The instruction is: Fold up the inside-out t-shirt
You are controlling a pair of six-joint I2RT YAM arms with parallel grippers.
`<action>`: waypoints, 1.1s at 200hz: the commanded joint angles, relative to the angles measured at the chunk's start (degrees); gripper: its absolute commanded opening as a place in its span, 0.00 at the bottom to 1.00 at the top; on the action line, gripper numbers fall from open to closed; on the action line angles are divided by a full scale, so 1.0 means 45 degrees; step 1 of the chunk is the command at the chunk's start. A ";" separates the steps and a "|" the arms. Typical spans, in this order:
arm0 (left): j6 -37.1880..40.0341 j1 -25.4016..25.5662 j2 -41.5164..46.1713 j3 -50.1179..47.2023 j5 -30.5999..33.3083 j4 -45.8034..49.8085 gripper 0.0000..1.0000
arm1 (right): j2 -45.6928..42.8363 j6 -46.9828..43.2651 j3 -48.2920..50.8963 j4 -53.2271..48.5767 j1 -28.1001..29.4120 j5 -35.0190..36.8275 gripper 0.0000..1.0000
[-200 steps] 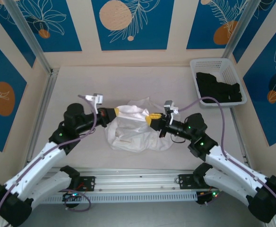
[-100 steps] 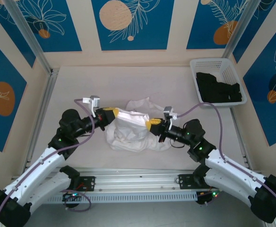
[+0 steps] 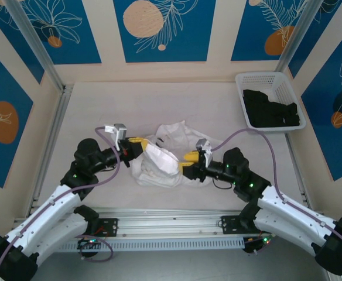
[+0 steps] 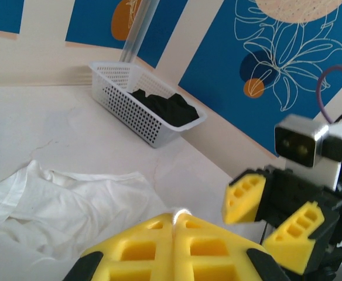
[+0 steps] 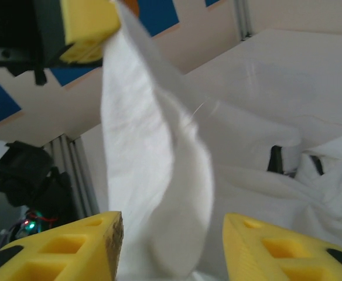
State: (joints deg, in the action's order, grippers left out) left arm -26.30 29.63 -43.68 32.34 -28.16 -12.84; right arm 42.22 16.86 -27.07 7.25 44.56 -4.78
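T-shirt (image 3: 158,168) bunched | left gripper (image 3: 143,144) still pinching it | right gripper (image 3: 184,160) fingers now spread

**Materials and finish**

T-shirt (image 3: 159,164): thin white cloth, matt, wrinkled. Left pincer (image 4: 174,225) and right pincer (image 5: 171,240): yellow matt ribbed pads. Basket (image 3: 262,75): white perforated plastic. Black garment (image 3: 270,111): matt cloth. Worktop (image 3: 159,102): pale, smooth, matt. Rail (image 3: 171,225): bare metal.

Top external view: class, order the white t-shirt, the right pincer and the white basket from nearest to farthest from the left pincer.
1. white t-shirt: gripped by the left pincer, centre of the table.
2. right pincer: just to its right, across the cloth.
3. white basket: far right corner.
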 commanded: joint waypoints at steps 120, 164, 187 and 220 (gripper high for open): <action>0.1060 -0.0119 0.0469 -0.0237 -0.0828 -0.0099 0.00 | 0.5604 -0.1677 -0.4019 -0.1608 -0.0907 -0.3948 0.51; 0.1119 -0.0121 0.0398 -0.0274 -0.0677 -0.0022 0.00 | 0.6160 -0.1524 -0.3946 -0.0867 -0.0658 -0.4588 0.51; 0.1140 -0.0122 0.0361 -0.0256 -0.0626 0.0056 0.00 | 0.6319 -0.1500 -0.4058 -0.0596 -0.0488 -0.4554 0.45; 0.1159 -0.0118 0.0358 -0.0276 -0.0525 0.0137 0.00 | 0.6429 -0.1481 -0.4459 -0.0669 -0.0336 -0.4146 0.21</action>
State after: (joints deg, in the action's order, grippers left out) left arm -22.31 29.63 -42.44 31.38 -30.44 -12.40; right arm 70.91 10.41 -44.12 2.92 42.44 -22.96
